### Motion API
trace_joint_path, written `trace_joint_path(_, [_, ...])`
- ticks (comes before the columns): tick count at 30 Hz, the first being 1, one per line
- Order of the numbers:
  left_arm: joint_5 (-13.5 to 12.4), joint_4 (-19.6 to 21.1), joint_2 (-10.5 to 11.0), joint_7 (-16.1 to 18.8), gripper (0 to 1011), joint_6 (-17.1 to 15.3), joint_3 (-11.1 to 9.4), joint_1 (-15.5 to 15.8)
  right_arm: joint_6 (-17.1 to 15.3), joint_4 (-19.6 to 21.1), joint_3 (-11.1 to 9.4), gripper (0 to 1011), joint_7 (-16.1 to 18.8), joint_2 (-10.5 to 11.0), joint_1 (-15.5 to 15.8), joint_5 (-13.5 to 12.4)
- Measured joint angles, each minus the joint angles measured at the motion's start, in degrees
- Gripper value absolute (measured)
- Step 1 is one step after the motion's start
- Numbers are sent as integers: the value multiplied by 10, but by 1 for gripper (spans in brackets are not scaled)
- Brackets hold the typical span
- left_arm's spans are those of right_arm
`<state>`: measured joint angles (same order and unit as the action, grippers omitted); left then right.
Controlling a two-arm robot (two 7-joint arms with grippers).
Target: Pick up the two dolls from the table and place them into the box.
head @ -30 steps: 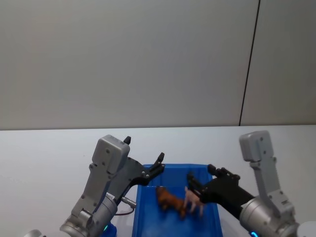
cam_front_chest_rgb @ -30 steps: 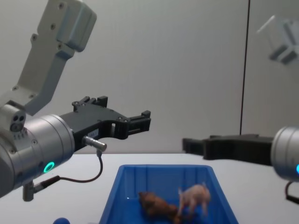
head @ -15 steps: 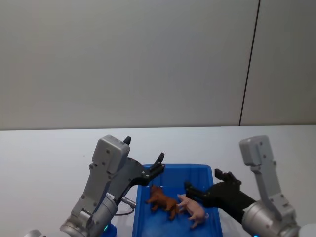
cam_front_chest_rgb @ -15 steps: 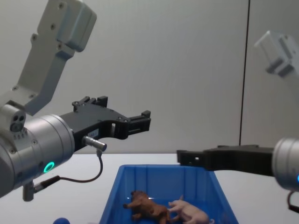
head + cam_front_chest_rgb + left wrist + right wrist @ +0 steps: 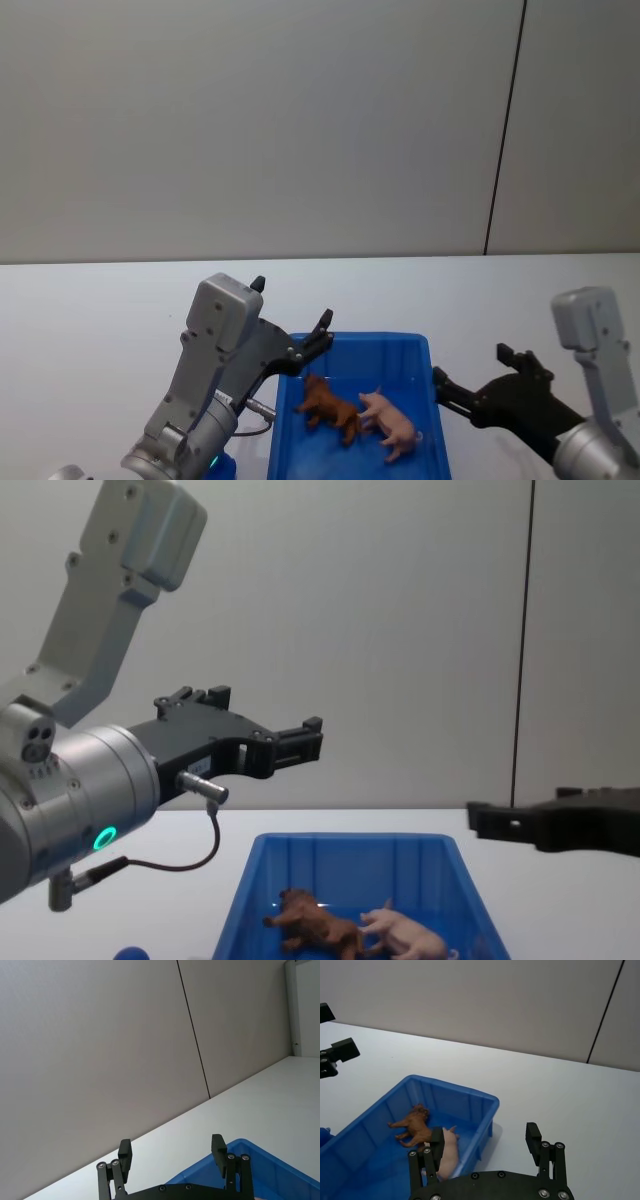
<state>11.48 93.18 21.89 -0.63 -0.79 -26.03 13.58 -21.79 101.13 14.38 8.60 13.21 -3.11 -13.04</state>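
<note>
You are viewing brown lion (image 5: 328,408) and pink pig (image 5: 393,428) lying touching inside blue box (image 5: 412,352), lower centre of head view, lion left of pig. Left pincer (image 5: 171,1146) hovering over box's upper-left corner, fingers apart, empty. Right pincer (image 5: 485,1134) hanging lower right, beside box, over white surface (image 5: 100,320), fingers apart, empty.

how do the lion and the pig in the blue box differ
The lion is brown with a shaggy mane; the pig is pale pink and smooth. The lion lies toward the robot's left side of the box, the pig toward its right. Both are small animal figurines lying close together inside it.
</note>
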Motion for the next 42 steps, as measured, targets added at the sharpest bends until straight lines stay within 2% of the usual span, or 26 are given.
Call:
trace_joint_path(11, [-4, 4, 4, 3, 1003, -4, 1, -4, 11, 21, -13, 1001, -10, 23, 22, -6])
trace_joint_path(20, [-4, 23, 25, 28, 1003, -21, 8, -27, 15, 29, -19, 1001, -14, 32, 30, -8])
trace_joint_path(29, [22, 42, 64, 56, 1003, -36, 20, -72, 17, 33, -21, 1001, -16, 37, 34, -9])
trace_joint_path(36, [40, 40, 84, 58, 1003, -36, 25, -97, 17, 34, -22, 1001, -16, 39, 36, -10])
trace_joint_path(42, [54, 25, 89, 48, 1003, -27, 26, -110, 17, 35, -22, 1001, -16, 39, 36, -10])
